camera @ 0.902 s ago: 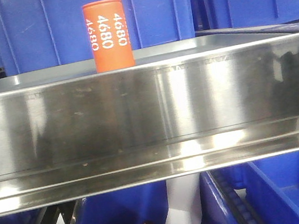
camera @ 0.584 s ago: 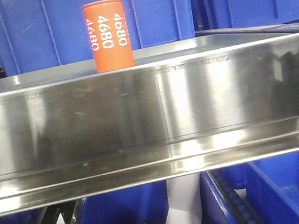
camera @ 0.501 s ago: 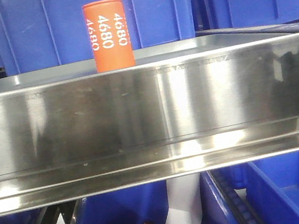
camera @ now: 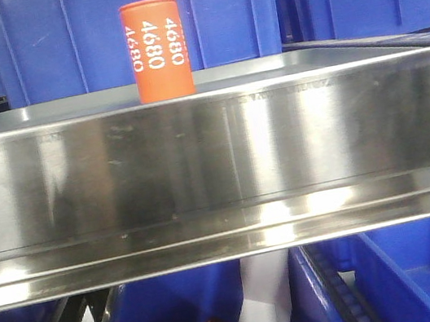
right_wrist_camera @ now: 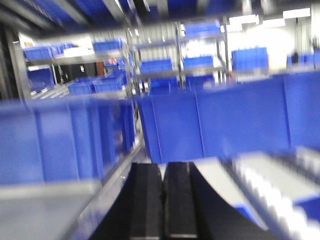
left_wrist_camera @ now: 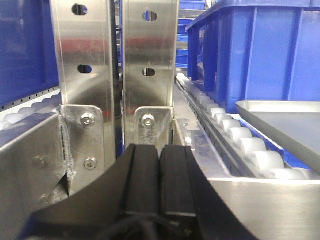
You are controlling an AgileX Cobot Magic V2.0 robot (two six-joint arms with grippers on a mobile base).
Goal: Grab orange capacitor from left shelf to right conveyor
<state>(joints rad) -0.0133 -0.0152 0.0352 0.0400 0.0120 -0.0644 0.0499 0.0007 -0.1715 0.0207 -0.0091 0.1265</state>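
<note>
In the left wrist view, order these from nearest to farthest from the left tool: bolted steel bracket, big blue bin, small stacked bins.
1. bolted steel bracket, just ahead of the left tool
2. big blue bin, right side
3. small stacked bins, top centre, behind

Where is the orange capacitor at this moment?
In the front-facing view the orange capacitor stands upright on the left shelf, left of centre, behind the shelf's tall front lip and in front of blue bins. Neither wrist view shows it.
</note>
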